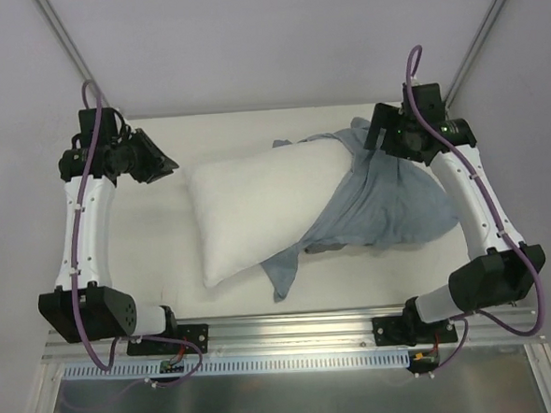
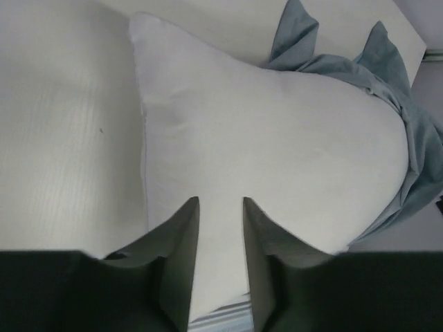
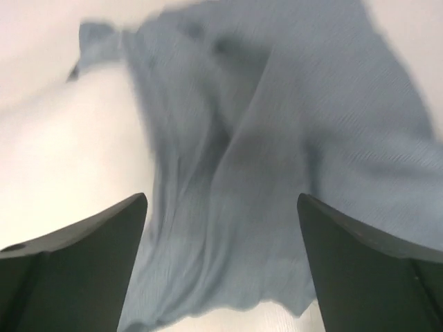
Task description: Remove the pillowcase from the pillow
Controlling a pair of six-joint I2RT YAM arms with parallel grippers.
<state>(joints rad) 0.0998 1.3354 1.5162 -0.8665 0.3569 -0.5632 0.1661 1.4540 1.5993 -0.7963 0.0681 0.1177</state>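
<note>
Around the work we see a metal rail [image 1: 292, 329] running along the tabletop's [image 1: 166, 260] near edge, where both arm bases are bolted, and a purple cable [image 1: 81, 209] strung along each arm; plain grey walls close the far side. The pillow [image 1: 257, 208] lies across the middle of the tabletop, slanted, its left end plump, bare and white, with a seam running down that end in the left wrist view. The pillowcase [image 1: 388, 204] shows only its plain grey-blue face. It is crumpled over the pillow's right end and spreads toward the right edge of the tabletop, one narrow tail reaching the near edge below the pillow and two pointed corners poking out past the pillow's far side. Whether the pillow's right end sits inside the cloth or merely under it, we cannot tell. The left gripper [image 1: 164, 166] hangs near the far left corner, just off the pillow's left end with bare tabletop between them; its jaws stand slightly parted and grip nothing. The right gripper [image 1: 374, 142] hovers over the cloth toward the far right corner, jaws spread wide, fingers [image 3: 90, 242] either side of the blurred folds and closed on none of them.
</note>
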